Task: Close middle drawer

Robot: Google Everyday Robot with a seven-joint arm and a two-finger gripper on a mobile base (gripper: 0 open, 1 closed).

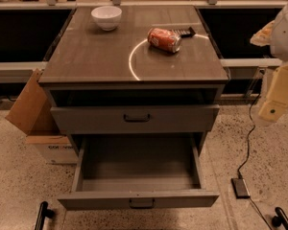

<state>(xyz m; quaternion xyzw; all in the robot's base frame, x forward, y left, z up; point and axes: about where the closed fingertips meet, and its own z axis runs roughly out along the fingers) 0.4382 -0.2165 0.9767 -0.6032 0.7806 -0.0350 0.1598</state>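
The middle drawer (139, 164) is pulled far out of the grey cabinet toward me. Its deep box is empty, and its low front panel (86, 200) carries a small dark bar handle (141, 203) at the centre. Above it, a drawer with a taller front (86, 120) stands slightly out, with a dark gap under the tabletop. My arm hangs at the right edge of the view. Its cream end piece with the gripper (277, 98) is right of the cabinet, about level with the upper drawer, apart from both drawers.
On the cabinet top (86, 56) stand a white bowl (106, 17) and an orange can (164, 39) on its side, with a dark object (185, 32) behind it. A cardboard box (36, 114) sits to the left. A cable and black adapter (241, 188) lie on the floor to the right.
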